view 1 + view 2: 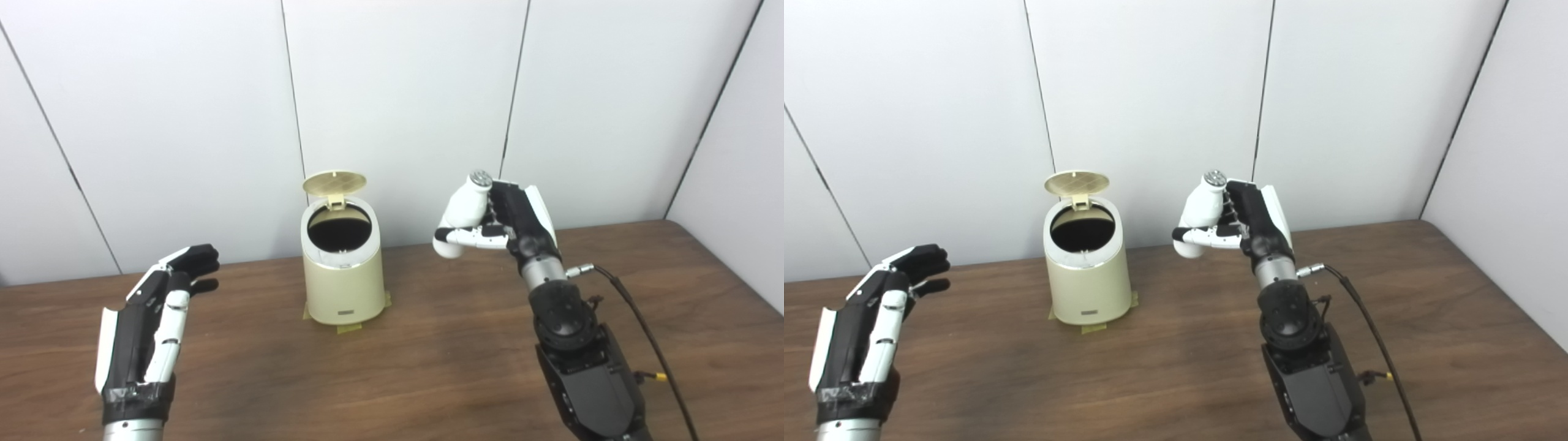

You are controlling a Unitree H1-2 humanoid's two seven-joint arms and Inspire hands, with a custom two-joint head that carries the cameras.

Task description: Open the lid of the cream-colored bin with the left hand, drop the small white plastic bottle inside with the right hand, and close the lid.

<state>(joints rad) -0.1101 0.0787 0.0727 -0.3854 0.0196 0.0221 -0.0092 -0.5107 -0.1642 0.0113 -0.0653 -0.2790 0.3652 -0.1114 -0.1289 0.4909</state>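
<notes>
- Centrally, a cream-colored bin [342, 275] stands on a brown wooden worktop [429, 367], lid [334, 182] raised, before white wall panels [398, 92].
- Right hand [517, 223] grips the white plastic bottle [462, 211] aloft, right of the bin.
- Left hand [153, 318] hovers empty, fingers [196, 260] loosely curled.

Dark wooden table [429, 367], one item on it.
A cream-colored bin [343, 282] stood near the back edge, yellow tape [349, 328] under its base.

We see our left hand [153, 318] held up at the left, empty, its fingers [195, 260] loosely curled and pointing forward, while our right arm rises from the lower right, wrist upright, the right hand [511, 220] raised and clasped around a bottle [463, 211].
</notes>
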